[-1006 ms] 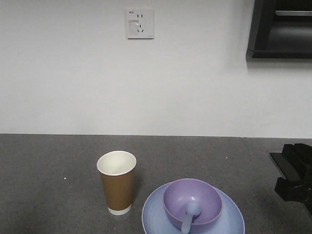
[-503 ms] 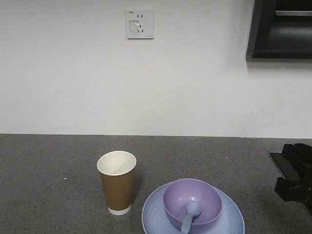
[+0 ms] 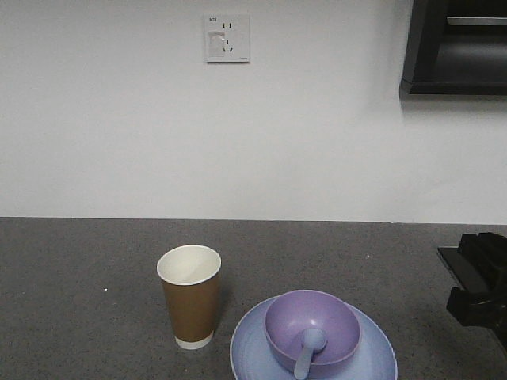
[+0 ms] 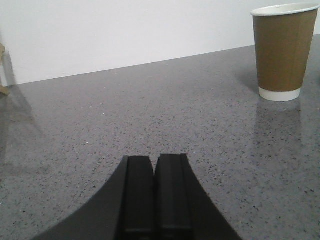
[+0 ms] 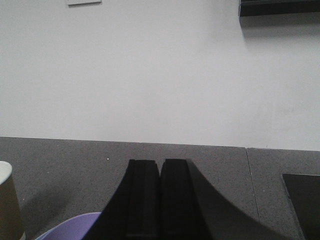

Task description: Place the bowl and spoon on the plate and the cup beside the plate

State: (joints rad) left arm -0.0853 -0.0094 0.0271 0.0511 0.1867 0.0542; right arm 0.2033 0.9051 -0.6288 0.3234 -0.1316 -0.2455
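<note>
— Well, the lavender bowl (image 3: 312,327) is sitting on the blue plate (image 3: 252,348), spoon (image 3: 306,351) in it, paper cup (image 3: 189,295) standing just beside.

— Both grippers (image 4: 154,192) (image 5: 159,197) are pinched closed, empty. A careless arm swing risks tipping that cup.

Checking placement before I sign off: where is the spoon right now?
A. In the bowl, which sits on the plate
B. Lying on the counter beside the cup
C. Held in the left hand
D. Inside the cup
A: the spoon lies in the bowl, handle over the rim, on the plate.
</note>
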